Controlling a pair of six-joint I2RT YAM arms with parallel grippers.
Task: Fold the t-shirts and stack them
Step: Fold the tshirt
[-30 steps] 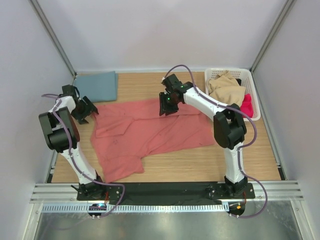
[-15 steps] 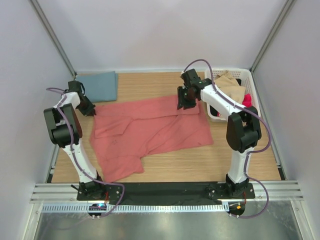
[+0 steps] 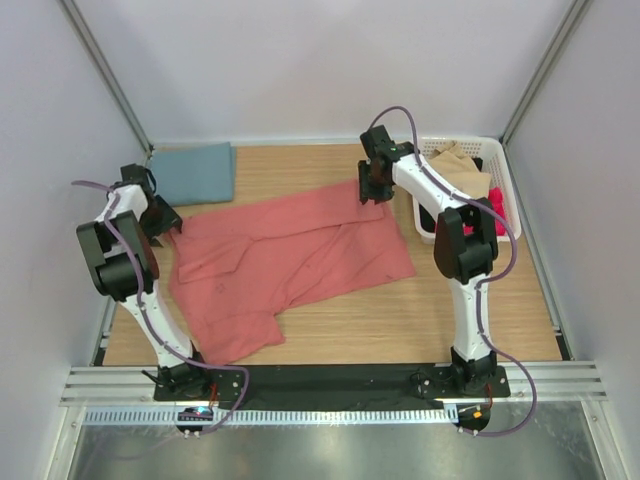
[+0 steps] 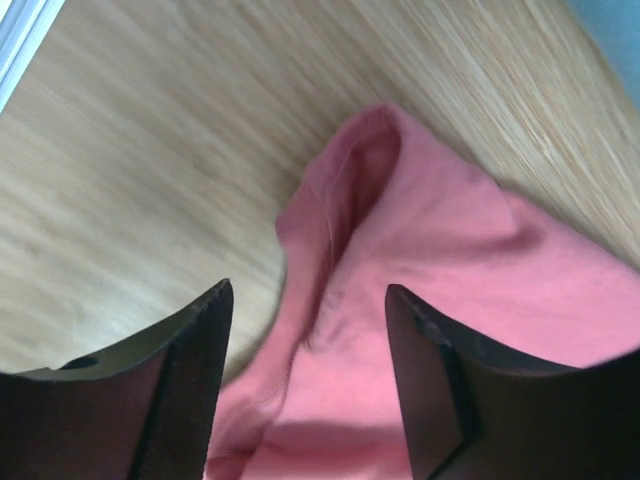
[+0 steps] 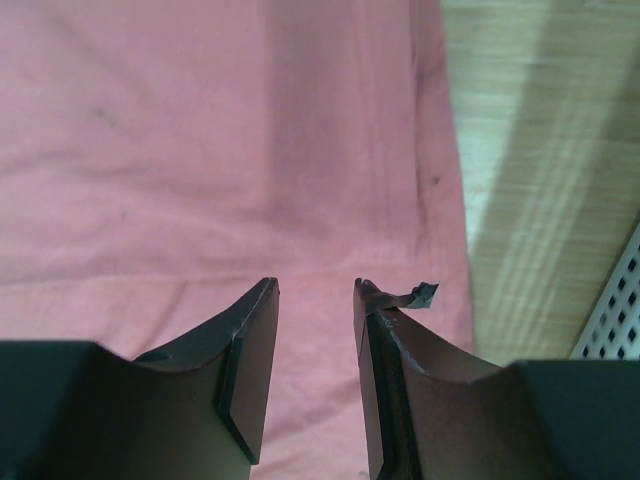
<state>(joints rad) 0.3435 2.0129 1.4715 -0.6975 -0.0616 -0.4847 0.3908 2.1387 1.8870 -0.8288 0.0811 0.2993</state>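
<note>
The salmon-red t-shirt [image 3: 290, 260] lies spread flat, slightly askew, across the middle of the wooden table. A teal-blue t-shirt [image 3: 195, 170] lies folded at the back left. My left gripper [image 3: 165, 220] stands open just over the red shirt's rumpled left corner [image 4: 360, 180], with nothing pinched between its fingers. At the shirt's far right corner my right gripper [image 3: 373, 188] hovers with its jaws apart. Through that gap in the right wrist view I see only flat red cloth [image 5: 250, 150].
A white basket [image 3: 510, 190] at the back right holds a beige cloth [image 3: 455, 175] and a bright pink one [image 3: 493, 210]. Its perforated wall [image 5: 610, 320] lies just right of my right gripper. White walls enclose the table on three sides.
My left gripper shut at the shirt's left corner, drew it leftward and opened again. The right gripper moved to the far right corner, and the shirt's right edge shifted back and leftward.
</note>
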